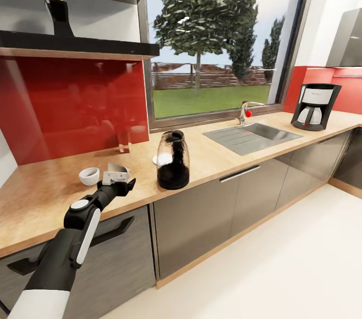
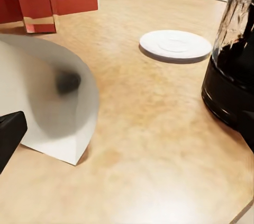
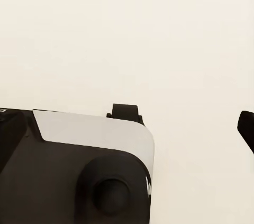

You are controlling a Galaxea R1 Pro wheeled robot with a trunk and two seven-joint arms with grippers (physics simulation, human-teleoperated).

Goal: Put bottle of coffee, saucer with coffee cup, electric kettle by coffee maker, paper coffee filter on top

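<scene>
The left gripper (image 1: pixel 120 179) appears open at the paper coffee filter (image 2: pixel 50 99), its cone opening toward the electric kettle (image 1: pixel 173 160), coffee maker (image 1: pixel 315 106) well beyond.

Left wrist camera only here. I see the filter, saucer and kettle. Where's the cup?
Observer: The coffee cup stands on the kitchen countertop, just left of the paper coffee filter.
Operator: And the coffee maker?
Observer: The coffee maker is at the counter's far right end, beyond the sink.
Operator: And the bottle?
Observer: The bottle of coffee is up on the kitchen shelf, above the cup.
</scene>
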